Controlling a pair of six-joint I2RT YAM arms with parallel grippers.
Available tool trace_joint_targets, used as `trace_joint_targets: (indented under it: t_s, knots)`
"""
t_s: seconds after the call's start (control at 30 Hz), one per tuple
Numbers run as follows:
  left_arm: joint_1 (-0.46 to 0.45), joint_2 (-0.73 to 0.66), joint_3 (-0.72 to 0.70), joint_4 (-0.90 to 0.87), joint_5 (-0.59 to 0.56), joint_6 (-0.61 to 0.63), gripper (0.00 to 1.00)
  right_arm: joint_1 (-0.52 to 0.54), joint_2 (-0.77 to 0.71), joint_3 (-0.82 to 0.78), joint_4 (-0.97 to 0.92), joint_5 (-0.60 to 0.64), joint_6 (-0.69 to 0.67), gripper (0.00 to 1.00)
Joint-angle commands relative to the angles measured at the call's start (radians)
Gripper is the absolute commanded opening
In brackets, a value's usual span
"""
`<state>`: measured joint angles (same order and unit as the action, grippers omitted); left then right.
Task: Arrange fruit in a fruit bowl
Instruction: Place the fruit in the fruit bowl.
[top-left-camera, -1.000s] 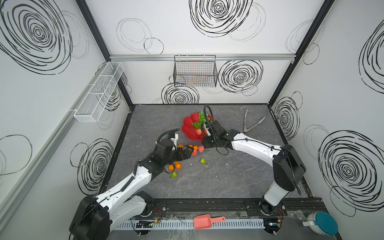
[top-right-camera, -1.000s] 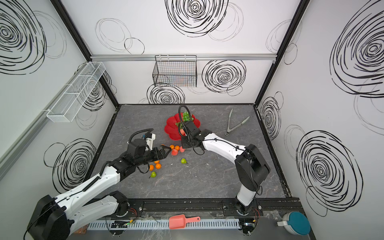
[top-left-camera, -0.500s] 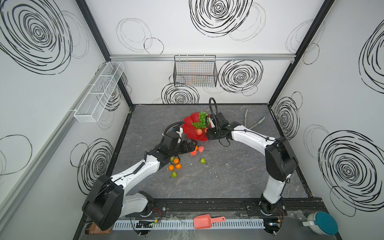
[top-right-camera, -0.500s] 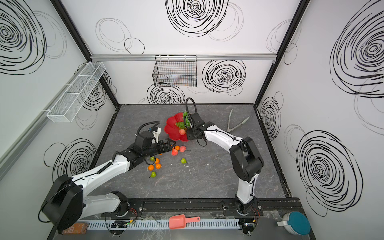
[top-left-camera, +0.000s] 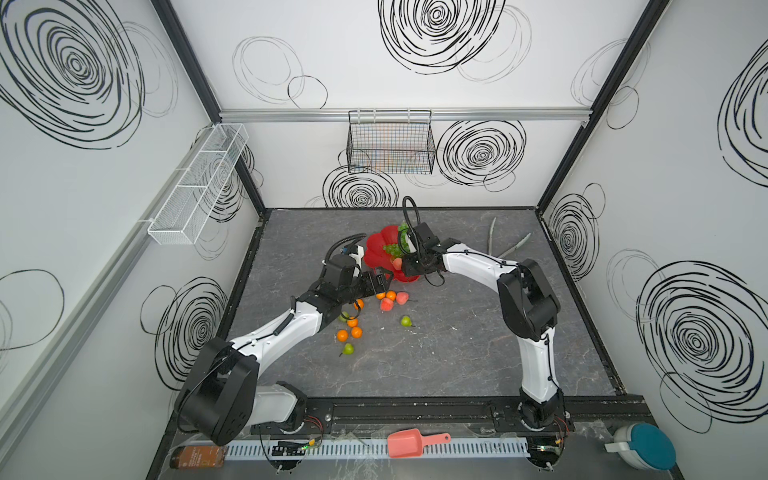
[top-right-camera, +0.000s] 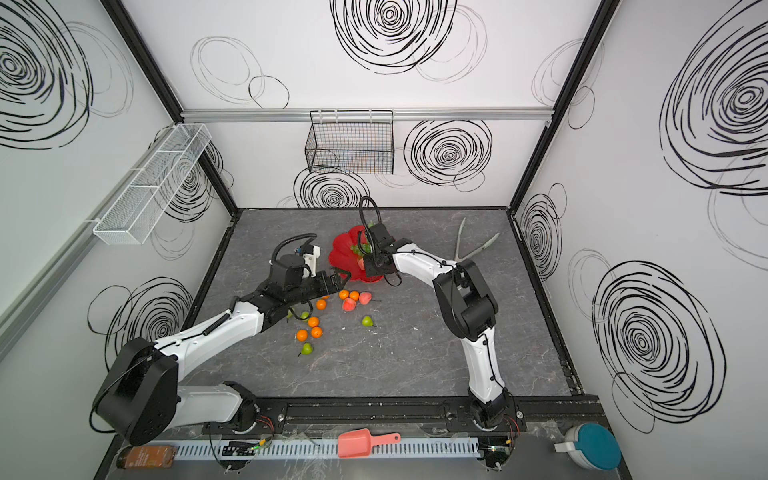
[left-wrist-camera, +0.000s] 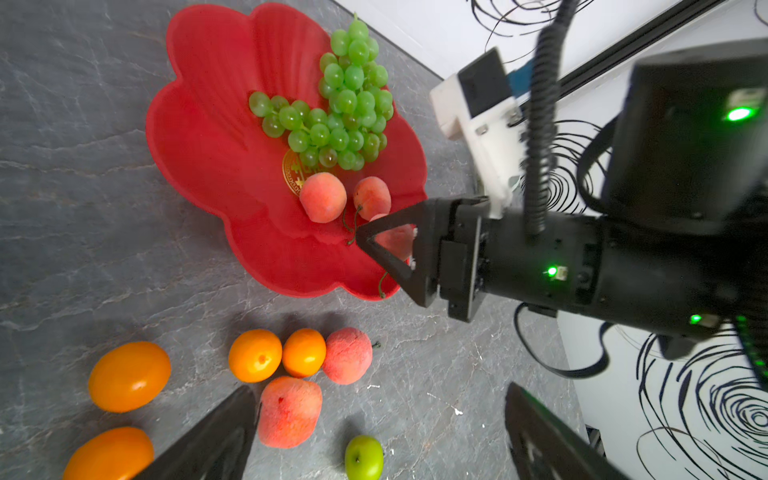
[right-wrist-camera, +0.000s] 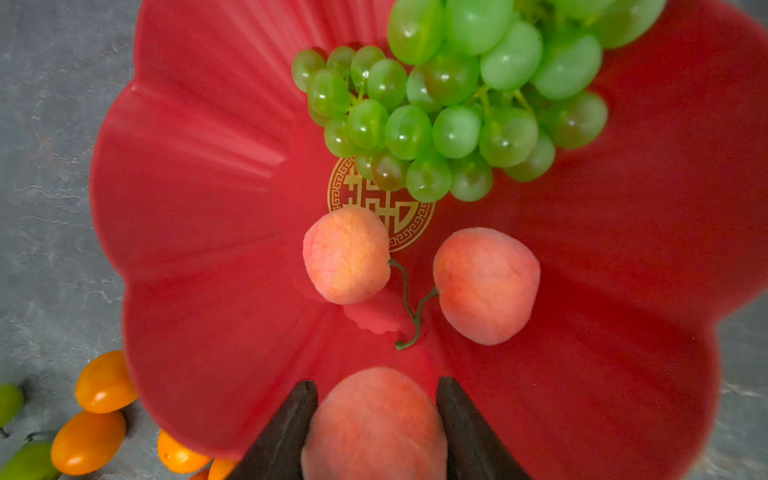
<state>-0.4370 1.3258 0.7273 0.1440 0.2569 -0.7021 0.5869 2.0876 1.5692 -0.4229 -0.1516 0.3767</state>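
— What surrounds the fruit bowl (right-wrist-camera: 208, 208)?

— It sits on the grey table (top-left-camera: 436, 353). Inside, grapes (right-wrist-camera: 457, 104) and two peaches (right-wrist-camera: 347, 255) crowd the middle; outside its near rim lie loose peaches (left-wrist-camera: 289, 411), tangerines (left-wrist-camera: 254, 355) and pears (left-wrist-camera: 363, 457).

— And the arms?

— The right gripper (right-wrist-camera: 376, 384) hangs over the bowl's near edge, jaws clamped on a peach (right-wrist-camera: 374, 436). The left gripper (left-wrist-camera: 378, 388) reaches low over the loose fruit, jaws wide apart, empty.

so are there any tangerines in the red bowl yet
No, the red bowl holds only grapes and two peaches, a third peach sits in the right pincer, and the tangerines lie on the table.
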Motion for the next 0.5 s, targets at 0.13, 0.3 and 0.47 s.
trace_joint_targets:
  t_s: [0.13,0.3,0.47]
  knots:
    - [0.015,-0.014,-0.018,0.081,0.028,0.010,0.96,-0.001,0.055,0.047,-0.031,0.014,-0.015,0.50]
    - [0.023,-0.010,-0.020,0.076,0.042,0.007,0.96,0.000,0.061,0.057,-0.033,0.015,-0.013,0.54]
    - [0.027,-0.013,-0.018,0.056,0.032,0.013,0.96,0.000,0.050,0.059,-0.037,0.017,-0.012,0.58]
